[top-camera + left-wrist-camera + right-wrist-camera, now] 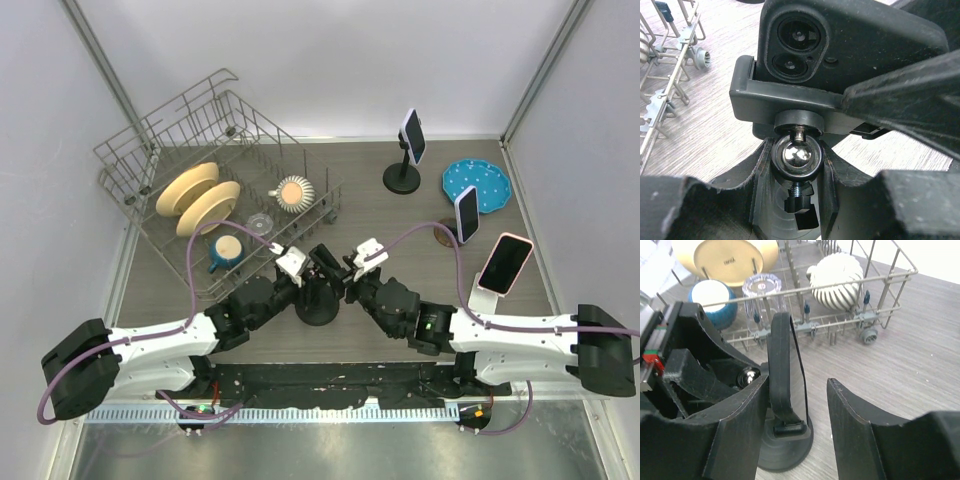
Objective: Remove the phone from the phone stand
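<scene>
Wire dish rack [165, 125] holds tan plates [187, 188]; blue dotted plate [477, 184] lies apart.

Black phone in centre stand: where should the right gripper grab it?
Probably its upper half, pinched across the flat faces, coming edge-on from the right. The black phone stands upright, thin edge toward the right gripper; the clip covers its bottom.

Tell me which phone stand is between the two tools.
The black stand, front centre, holding the dark phone: left tool and right tool flank it. The other three stand further right.
</scene>
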Robot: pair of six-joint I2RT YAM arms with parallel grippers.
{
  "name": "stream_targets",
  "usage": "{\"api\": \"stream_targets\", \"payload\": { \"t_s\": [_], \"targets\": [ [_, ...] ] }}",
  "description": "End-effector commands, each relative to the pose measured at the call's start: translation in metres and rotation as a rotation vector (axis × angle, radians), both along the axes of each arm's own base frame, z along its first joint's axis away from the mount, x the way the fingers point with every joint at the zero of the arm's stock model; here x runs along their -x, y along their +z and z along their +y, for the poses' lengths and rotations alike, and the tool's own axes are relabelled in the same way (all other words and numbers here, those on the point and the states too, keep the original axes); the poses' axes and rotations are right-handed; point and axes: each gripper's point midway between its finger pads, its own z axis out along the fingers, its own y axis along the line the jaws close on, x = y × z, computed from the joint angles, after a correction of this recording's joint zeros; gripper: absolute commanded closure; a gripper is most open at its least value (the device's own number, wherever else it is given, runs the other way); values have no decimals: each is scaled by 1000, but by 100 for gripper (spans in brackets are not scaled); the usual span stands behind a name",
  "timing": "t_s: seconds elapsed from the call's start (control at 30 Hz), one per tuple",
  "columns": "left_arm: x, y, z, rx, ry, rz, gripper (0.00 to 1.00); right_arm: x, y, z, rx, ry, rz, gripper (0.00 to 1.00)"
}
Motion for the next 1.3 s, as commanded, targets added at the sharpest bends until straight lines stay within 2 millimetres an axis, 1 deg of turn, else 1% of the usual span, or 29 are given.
{"api": "stream_targets", "payload": {
  "t_s": [0.0,0.13,0.17,0.3,0.43,0.53,0.63,0.8,0.9,1.03,1.23,1.27],
  "targets": [
    [2,-7,0,37,16,54,100,-3,54,1,-196,-7,-124,45],
    [4,-7,-3,38,-4,55,100,-6,58,10,-184,3,-148,45],
    [4,-7,-3,38,-6,55,100,-8,57,11,-155,5,-161,46],
    [6,-6,-4,42,-18,52,100,-15,53,15,-136,-4,-168,46],
    [7,-6,-4,42,-27,48,100,-25,43,16,-124,-26,-163,51],
    [8,-5,-5,44,-30,48,100,-28,40,17,-130,-28,-165,55],
    [9,-5,-5,44,-34,49,100,-28,40,21,-131,-17,-165,56],
    [9,-4,-6,47,-39,48,100,-27,46,24,-143,-6,-179,58],
    [9,-4,-6,47,-41,48,100,-28,47,25,-134,-2,-185,62],
    [9,-2,-4,57,-32,47,100,-26,42,28,-110,17,-173,70],
    [8,1,-1,65,-20,41,100,-21,29,25,-91,36,-138,70],
    [9,0,-2,65,-22,43,100,-21,29,24,-89,36,-136,70]
  ]
}}
